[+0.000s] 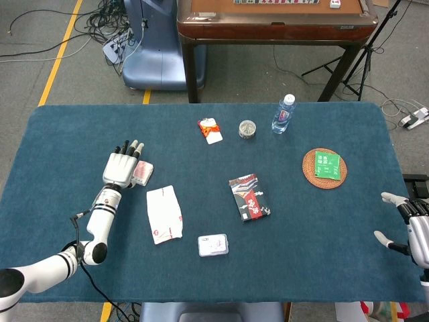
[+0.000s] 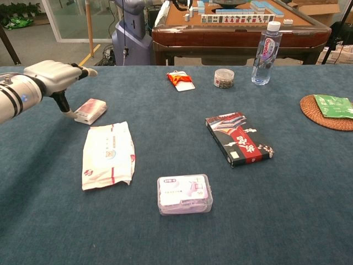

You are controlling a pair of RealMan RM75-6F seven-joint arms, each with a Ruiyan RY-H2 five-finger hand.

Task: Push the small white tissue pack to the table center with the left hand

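Note:
The small white tissue pack (image 1: 142, 173) (image 2: 91, 110) lies on the blue table (image 1: 201, 268) at the left, just above the large wipes pack. My left hand (image 1: 121, 167) (image 2: 55, 78) is right beside it on its left, palm down with fingers stretched out, the thumb touching the pack's left side. It holds nothing. My right hand (image 1: 412, 231) shows only at the right edge of the head view, off the table's corner, fingers apart and empty.
A large white wipes pack (image 1: 164, 213) lies below the tissue pack. A clear plastic box (image 1: 213, 245), a black and red box (image 1: 249, 197), a red and white packet (image 1: 210, 130), a small jar (image 1: 247, 128), a water bottle (image 1: 283, 114) and a woven coaster (image 1: 324, 168) with a green packet are spread across the table.

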